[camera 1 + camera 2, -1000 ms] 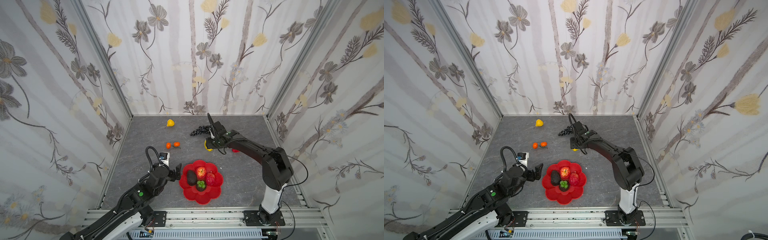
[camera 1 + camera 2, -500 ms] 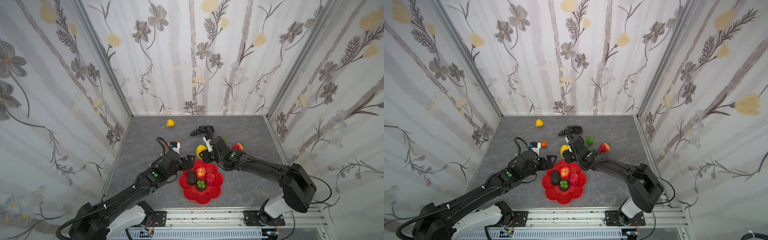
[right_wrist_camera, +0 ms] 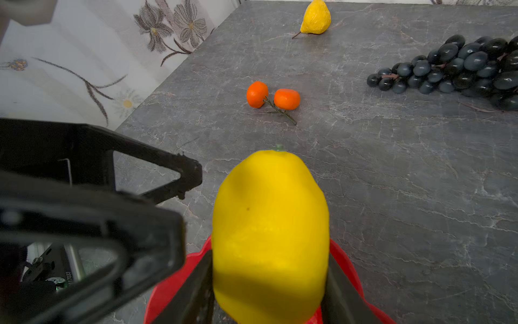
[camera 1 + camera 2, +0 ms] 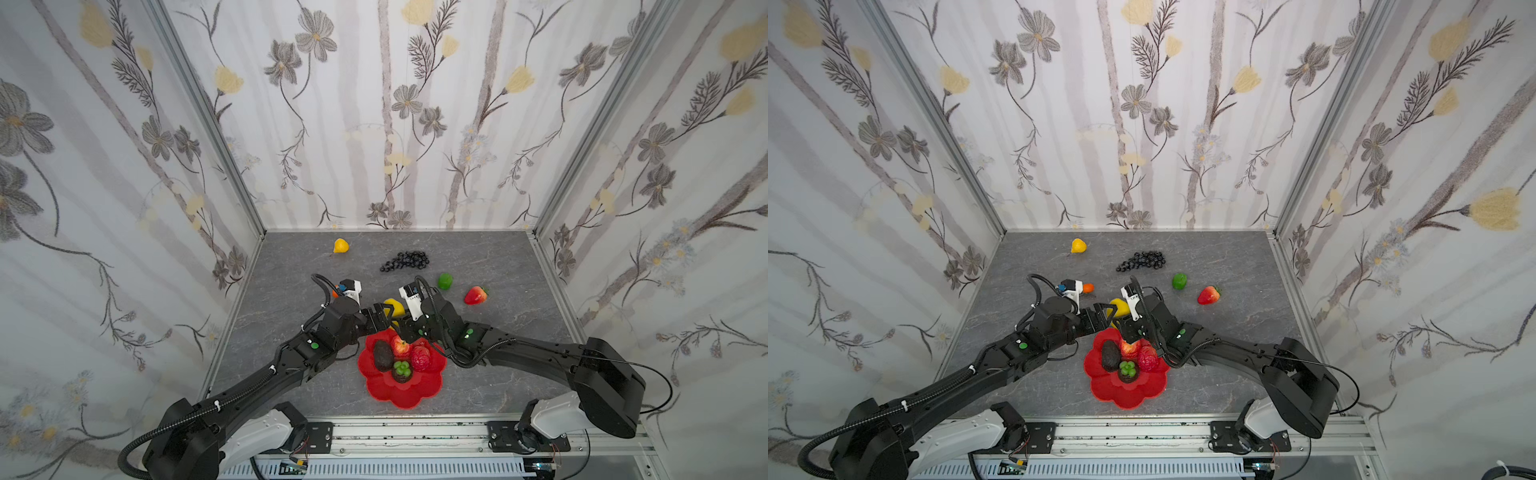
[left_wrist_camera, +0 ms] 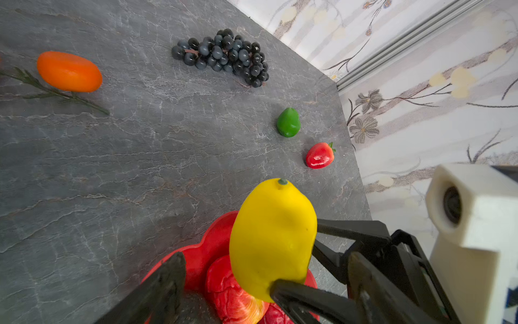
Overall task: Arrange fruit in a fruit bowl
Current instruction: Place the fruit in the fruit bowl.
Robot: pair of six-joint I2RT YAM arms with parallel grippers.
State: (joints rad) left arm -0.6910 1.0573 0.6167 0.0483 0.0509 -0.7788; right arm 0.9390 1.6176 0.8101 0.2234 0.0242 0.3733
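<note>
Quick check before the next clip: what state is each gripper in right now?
Left gripper: open, holding nothing, next to the lemon.
Right gripper: closed on the lemon, at the fruit bowl rim.

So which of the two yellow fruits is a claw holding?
The lemon, clamped in the right claw over the bowl rim; the pear lies free on the table at the back.

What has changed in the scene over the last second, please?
The right gripper, shut on the lemon, carried it from near the grapes back to the far rim of the bowl. The left gripper, open, swung forward from beside the bowl to beside the lemon. The pear, the grapes and the fruit in the bowl stayed put.
</note>
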